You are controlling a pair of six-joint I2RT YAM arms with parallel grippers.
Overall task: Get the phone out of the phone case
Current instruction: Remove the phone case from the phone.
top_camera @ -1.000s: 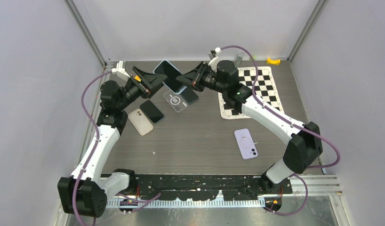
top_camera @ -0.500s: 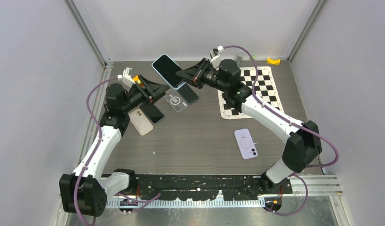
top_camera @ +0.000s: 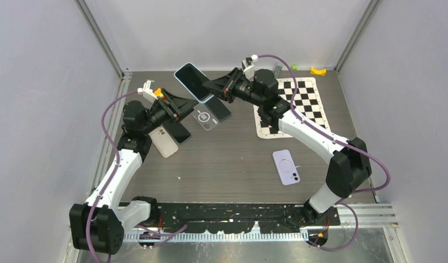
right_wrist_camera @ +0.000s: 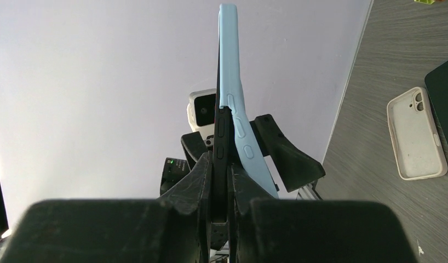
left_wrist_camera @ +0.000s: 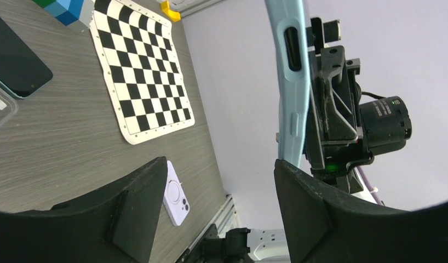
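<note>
Right gripper (top_camera: 207, 85) pinching the phone (top_camera: 192, 80) at the far side, blue phone case (right_wrist_camera: 228, 60) maybe partly off, left gripper (top_camera: 186, 107) spread wide nearby

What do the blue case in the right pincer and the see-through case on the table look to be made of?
The blue case: probably silicone or soft plastic, matte; its moulded button bumps show no glare. The see-through case: likely clear plastic, finish hard to judge; the grain of the table shows through it around a white ring.
</note>
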